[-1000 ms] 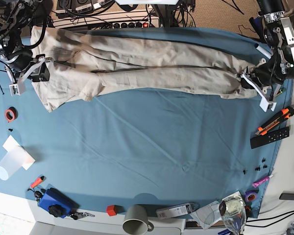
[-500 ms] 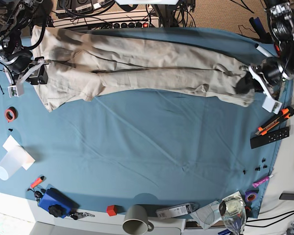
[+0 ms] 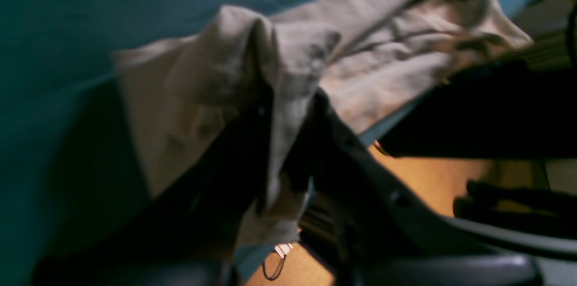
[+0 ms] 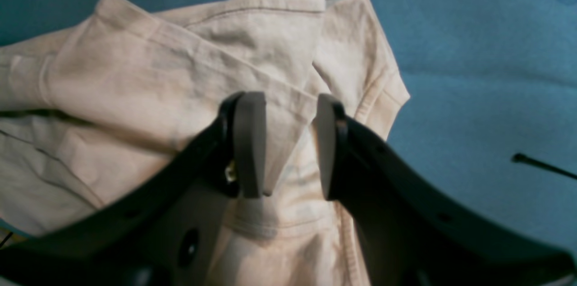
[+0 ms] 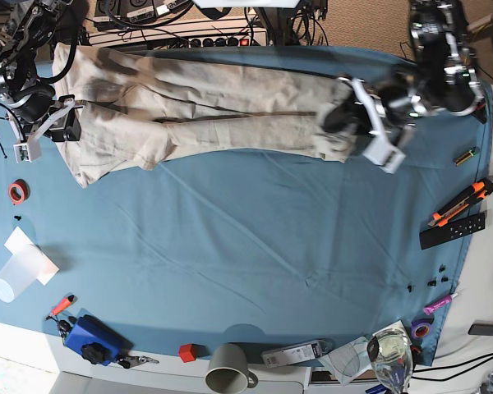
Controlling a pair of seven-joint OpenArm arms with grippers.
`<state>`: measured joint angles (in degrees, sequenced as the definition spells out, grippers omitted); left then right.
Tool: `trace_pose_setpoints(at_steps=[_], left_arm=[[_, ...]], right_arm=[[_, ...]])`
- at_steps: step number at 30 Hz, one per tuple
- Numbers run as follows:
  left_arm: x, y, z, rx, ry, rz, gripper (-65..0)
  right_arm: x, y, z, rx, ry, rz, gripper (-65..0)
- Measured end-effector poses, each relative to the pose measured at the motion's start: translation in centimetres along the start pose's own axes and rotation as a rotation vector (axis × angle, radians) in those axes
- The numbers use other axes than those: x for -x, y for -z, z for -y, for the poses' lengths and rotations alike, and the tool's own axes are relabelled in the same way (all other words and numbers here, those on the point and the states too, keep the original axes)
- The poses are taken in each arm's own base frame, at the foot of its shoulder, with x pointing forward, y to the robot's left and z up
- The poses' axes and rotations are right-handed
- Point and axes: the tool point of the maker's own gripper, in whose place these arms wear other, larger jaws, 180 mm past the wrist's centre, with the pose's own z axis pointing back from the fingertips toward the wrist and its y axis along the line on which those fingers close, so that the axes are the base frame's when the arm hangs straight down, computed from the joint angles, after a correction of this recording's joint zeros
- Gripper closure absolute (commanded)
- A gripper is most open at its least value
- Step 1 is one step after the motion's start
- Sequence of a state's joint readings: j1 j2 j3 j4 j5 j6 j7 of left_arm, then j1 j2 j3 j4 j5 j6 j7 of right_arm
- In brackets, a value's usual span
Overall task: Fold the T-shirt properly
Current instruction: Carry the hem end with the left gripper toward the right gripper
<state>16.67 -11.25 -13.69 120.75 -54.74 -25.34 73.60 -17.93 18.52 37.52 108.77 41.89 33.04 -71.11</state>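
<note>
Fabric of the beige T-shirt (image 5: 222, 107) lies stretched in a long, rumpled band along the far edge of the table (image 5: 255, 246), on the blue-teal cloth, reaching from the far left corner to past the middle. The left claw (image 5: 351, 115) is nearly closed on the shirt's right-hand end; in the left wrist view a fold of cloth (image 3: 279, 110) runs between its dark fingers (image 3: 324, 141) and hangs bunched over them, though that view is blurred. The right claw (image 5: 66, 123) sits at the shirt's other end by the table's left edge, its fingers (image 4: 248, 141) standing partly apart with a seamed fold of the shirt (image 4: 288, 141) between them; whether the pads press the cloth cannot be told. A red tape roll (image 5: 17, 192) lies near the left edge, a clear plastic cup (image 5: 16, 275) farther toward the near left corner, a grey mug (image 5: 228, 368) at the near edge, and an orange utility knife (image 5: 460, 203) beside a black remote (image 5: 452, 231) near the right edge.
</note>
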Motion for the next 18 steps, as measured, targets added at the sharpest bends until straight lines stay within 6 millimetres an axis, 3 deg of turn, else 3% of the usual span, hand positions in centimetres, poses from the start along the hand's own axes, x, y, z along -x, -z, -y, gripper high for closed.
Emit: trace_pose_setpoints(at_steps=[11,18], left_arm=[[-3.1,6.7,6.4,0.076,0.117,0.051,0.0],[-2.6,9.7,9.4,0.085,0.205,0.011,0.0]], right_arm=[[0.2,0.0,0.4,0.02,-0.008,-0.013,-19.7],[0.2,0.0,0.3,0.019,-0.007,-0.013,-19.8]])
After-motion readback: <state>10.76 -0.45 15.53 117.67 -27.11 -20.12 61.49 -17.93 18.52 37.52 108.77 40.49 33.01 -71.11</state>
